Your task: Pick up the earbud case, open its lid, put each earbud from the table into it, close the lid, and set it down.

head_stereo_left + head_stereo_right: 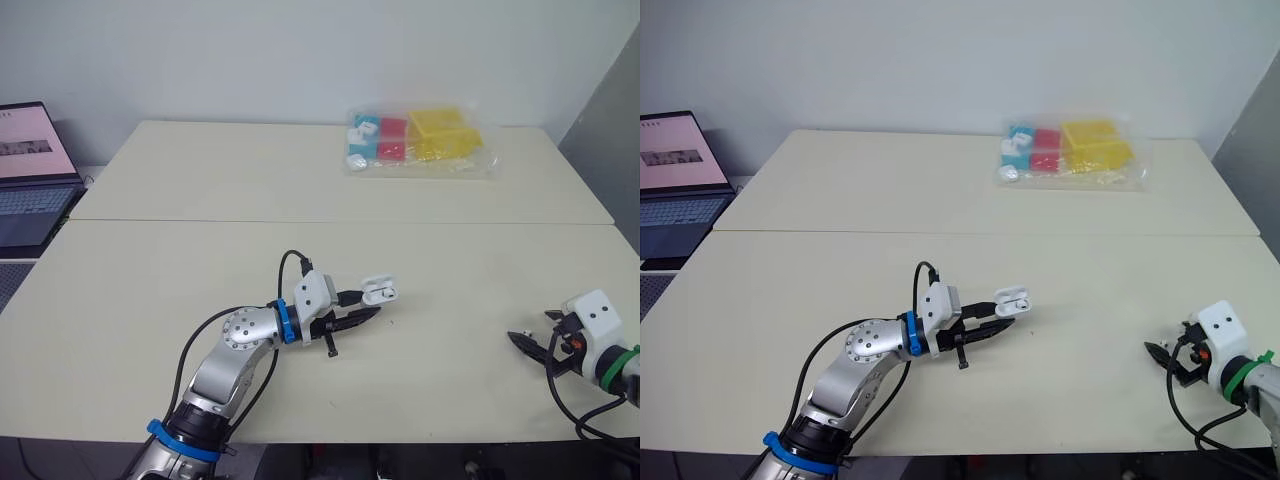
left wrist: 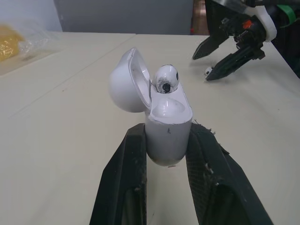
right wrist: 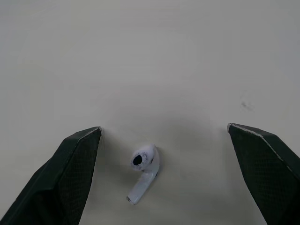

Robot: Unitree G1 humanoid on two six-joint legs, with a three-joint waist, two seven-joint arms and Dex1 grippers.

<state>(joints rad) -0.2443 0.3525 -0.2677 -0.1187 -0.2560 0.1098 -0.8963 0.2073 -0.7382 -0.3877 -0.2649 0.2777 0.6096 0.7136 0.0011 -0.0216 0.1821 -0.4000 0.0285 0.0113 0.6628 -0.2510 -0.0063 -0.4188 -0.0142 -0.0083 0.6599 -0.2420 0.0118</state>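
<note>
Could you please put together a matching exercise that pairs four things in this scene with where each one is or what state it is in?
Things:
1. earbud case
2. loose earbud
3. laptop
4. plastic bag

Places and states:
A. at the far side of the table, coloured pieces inside
B. lying on the table inside the open right pincer
C. clamped in the left pincer, lid open
D. beyond the table's left edge, screen lit

Pairs: 1-C, 2-B, 3-D, 4-A
</note>
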